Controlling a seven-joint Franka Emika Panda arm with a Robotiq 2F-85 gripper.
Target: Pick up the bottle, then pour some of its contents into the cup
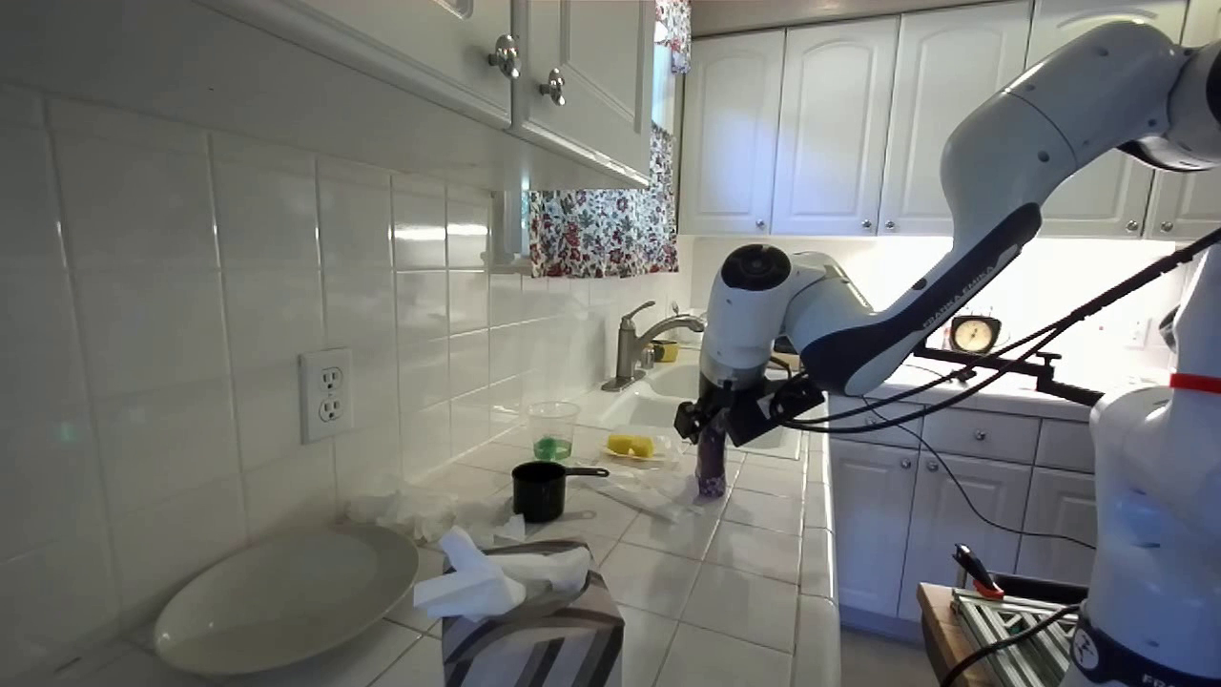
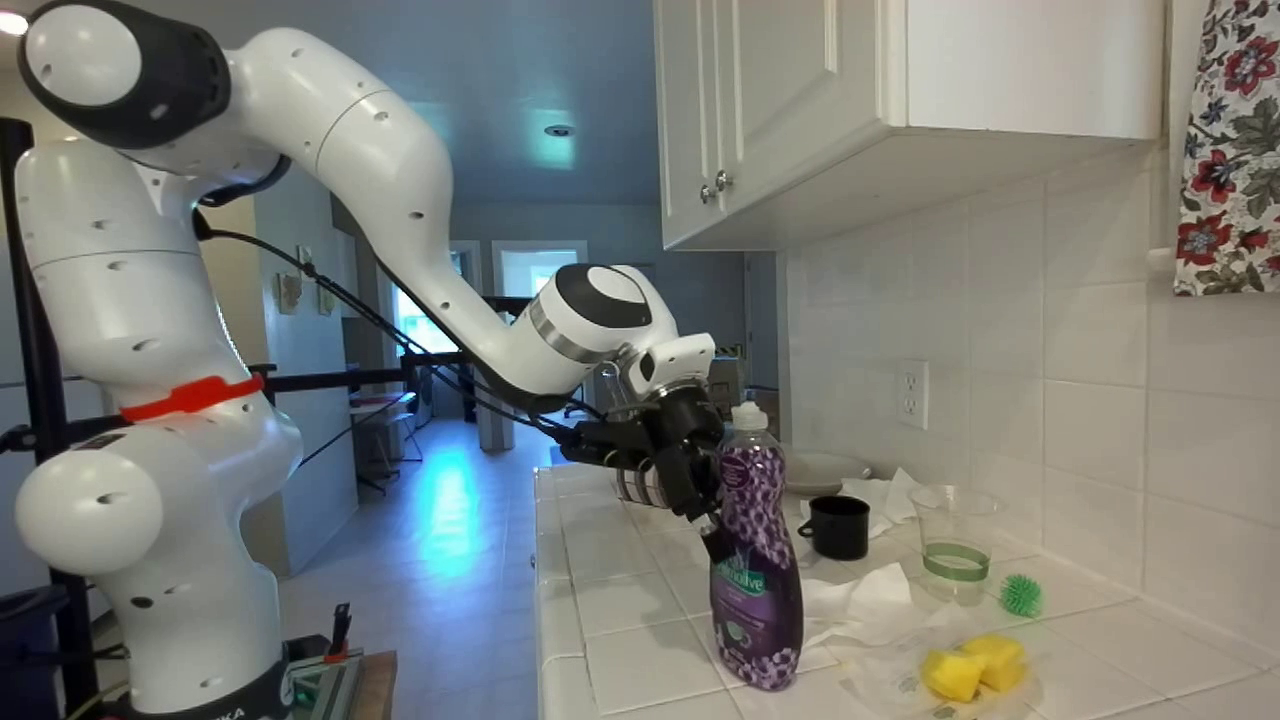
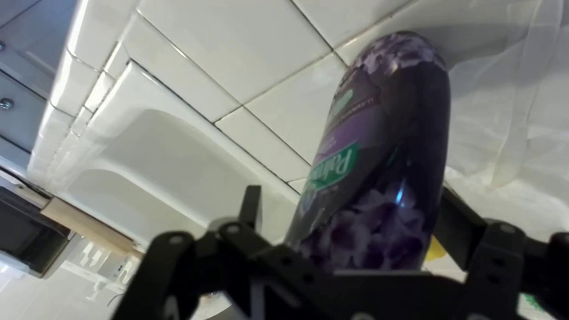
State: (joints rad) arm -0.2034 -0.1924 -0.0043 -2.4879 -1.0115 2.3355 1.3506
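The white-capped purple bottle (image 2: 757,570) and short black handled cup (image 2: 840,528) stand upright, apart, on the counter (image 2: 640,640).

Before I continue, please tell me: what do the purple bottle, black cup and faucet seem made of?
Purple bottle: likely glossy plastic, given its contoured shape and bright wrist-view highlight. Black cup: plastic or coated metal; its smooth, dark surface leaves this open. Faucet: probably satin metal, from its soft grey sheen.
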